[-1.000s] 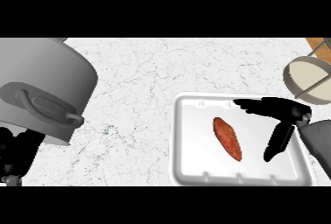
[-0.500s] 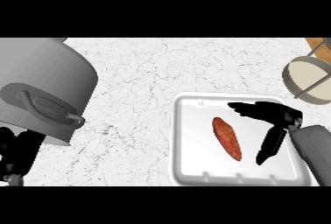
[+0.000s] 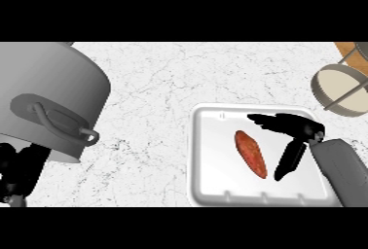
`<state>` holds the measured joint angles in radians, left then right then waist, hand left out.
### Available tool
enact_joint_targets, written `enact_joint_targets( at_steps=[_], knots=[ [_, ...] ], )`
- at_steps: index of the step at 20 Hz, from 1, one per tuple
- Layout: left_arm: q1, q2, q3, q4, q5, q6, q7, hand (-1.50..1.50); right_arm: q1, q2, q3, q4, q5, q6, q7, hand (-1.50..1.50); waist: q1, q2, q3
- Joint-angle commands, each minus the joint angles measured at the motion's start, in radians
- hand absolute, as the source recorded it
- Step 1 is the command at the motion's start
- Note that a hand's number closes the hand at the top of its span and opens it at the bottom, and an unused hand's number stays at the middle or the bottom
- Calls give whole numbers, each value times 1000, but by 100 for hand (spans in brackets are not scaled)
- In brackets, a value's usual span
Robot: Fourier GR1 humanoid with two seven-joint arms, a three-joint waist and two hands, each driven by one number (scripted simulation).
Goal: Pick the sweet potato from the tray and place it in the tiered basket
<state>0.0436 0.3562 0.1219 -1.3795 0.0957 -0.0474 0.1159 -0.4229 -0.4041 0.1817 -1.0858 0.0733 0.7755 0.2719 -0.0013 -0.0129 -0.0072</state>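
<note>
- On the white tray (image 3: 208, 146) at the right of the counter (image 3: 165, 87), I see the sweet potato (image 3: 251, 153) lying flat, its long axis running from upper left to lower right, roughly in the tray's middle.
- My right hand (image 3: 291, 127) is over the tray just to the right of the sweet potato, with fingers (image 3: 265, 119) stretched out to the left above its upper end and the thumb (image 3: 289, 160) pointing down alongside its lower half.
- That hand is spread wide and holds nothing; from this steep angle I cannot tell whether any fingertip touches the sweet potato, but a strip of tray shows between the thumb and it.
- The grey right forearm (image 3: 341, 170) comes in from the lower right corner and covers the tray's right edge.
- My left hand (image 3: 18, 170) shows dark at the lower left edge, partly hidden under a big grey pot (image 3: 43, 92); I cannot tell how its fingers sit.
- The pot has a curved handle (image 3: 61, 124) on its near side and stands well apart from the tray.
- The tiered basket (image 3: 343, 90) sits at the upper right edge, near the tray's far corner but not touching it; its round pale bowl faces up.
</note>
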Motion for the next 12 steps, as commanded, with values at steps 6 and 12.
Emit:
enact_joint_targets(
  at_steps=[6,12],
  knots=[
    [39,-33,-4,-22,-28,1,19,0,67,105,15,-14,53,-41,-24,-150,7,13,8],
    [39,-26,6,18,-22,-39,-5,0,52,105,21,6,62,25,-32,-150,9,14,7]
  ],
)
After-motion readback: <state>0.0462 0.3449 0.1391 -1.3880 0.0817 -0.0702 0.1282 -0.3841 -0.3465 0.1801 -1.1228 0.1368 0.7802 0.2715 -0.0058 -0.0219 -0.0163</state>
